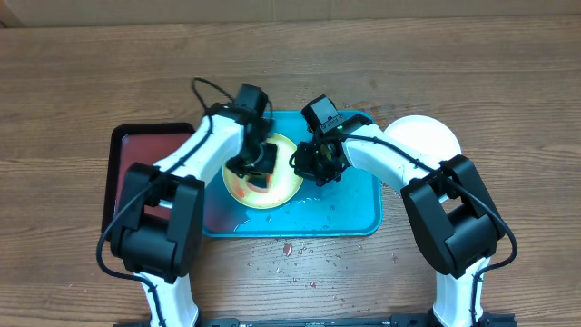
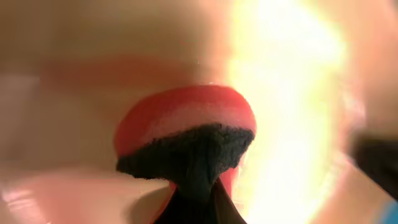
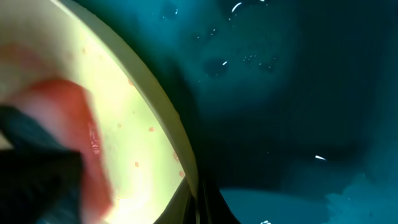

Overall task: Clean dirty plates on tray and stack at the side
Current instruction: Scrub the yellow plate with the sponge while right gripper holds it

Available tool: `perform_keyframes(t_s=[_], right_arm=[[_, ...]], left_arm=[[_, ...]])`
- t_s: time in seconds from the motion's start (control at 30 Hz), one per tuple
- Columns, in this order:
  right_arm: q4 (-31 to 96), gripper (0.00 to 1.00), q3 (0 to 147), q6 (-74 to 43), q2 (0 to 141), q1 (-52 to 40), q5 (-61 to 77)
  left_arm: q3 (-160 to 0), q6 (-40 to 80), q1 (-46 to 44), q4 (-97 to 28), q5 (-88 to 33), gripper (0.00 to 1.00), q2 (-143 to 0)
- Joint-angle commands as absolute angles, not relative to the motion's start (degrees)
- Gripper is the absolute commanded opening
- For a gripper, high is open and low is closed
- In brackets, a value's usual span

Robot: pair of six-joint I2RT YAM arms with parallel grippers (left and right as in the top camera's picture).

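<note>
On the tray (image 1: 359,213), cream-yellow plate (image 1: 277,195), right fingers (image 1: 304,163) pinching its rim, left fingers (image 1: 259,168) seemingly pinching a dark pad (image 2: 186,155).

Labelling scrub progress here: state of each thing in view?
cream-yellow plate: on the turquoise tray, smeared red, rim pinched
turquoise tray: flat on table, wet in places
sponge: held against the plate
left gripper: shut on sponge
right gripper: shut on cream-yellow plate's rim
pale plate: on table right of tray, looks clean
dark red tray: left of the turquoise tray, partly hidden
table: red specks in front of tray
</note>
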State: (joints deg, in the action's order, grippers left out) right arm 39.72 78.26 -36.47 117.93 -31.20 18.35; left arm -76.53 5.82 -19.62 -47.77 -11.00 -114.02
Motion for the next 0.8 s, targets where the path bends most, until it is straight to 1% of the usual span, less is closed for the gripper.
perform_keyframes(t_s=[0.0, 0.17, 0.3, 0.4, 0.47, 0.53, 0.6, 0.77], right_arm=[[39.24, 0.04, 77.06, -35.35, 119.07, -30.72, 20.53], [36.4, 0.04, 76.01, -34.09, 119.09, -30.11, 25.91], [32.82, 0.04, 72.97, -34.11, 119.09, -28.64, 28.86], [30.87, 0.04, 71.13, -34.11, 119.09, -27.03, 31.86], [30.46, 0.04, 70.65, -34.22, 119.09, -26.26, 32.4], [30.39, 0.04, 70.52, -34.28, 119.09, -26.04, 32.56], [30.26, 0.04, 70.52, -34.28, 119.09, -26.04, 32.53], [30.24, 0.04, 70.52, -34.26, 119.09, -26.13, 32.51]], left_arm=[[-75.9, -1.3, -21.85, -47.92, -18.94, 0.04, -114.74], [-75.9, -0.27, -21.71, -47.97, -17.69, 0.04, -114.74], [-75.9, 5.98, -21.78, -47.97, -10.24, 0.04, -114.74], [-75.9, 8.75, -21.78, -47.75, -6.87, 0.04, -114.74], [-75.9, 12.91, -21.8, -47.7, -3.42, 0.04, -114.74], [-75.9, 17.69, -22.04, -47.68, 1.89, 0.04, -114.74], [-75.9, 20.64, -22.59, -47.11, 9.76, 0.04, -114.74], [-75.9, 24.6, -23.51, -43.62, 27.29, 0.04, -114.74]])
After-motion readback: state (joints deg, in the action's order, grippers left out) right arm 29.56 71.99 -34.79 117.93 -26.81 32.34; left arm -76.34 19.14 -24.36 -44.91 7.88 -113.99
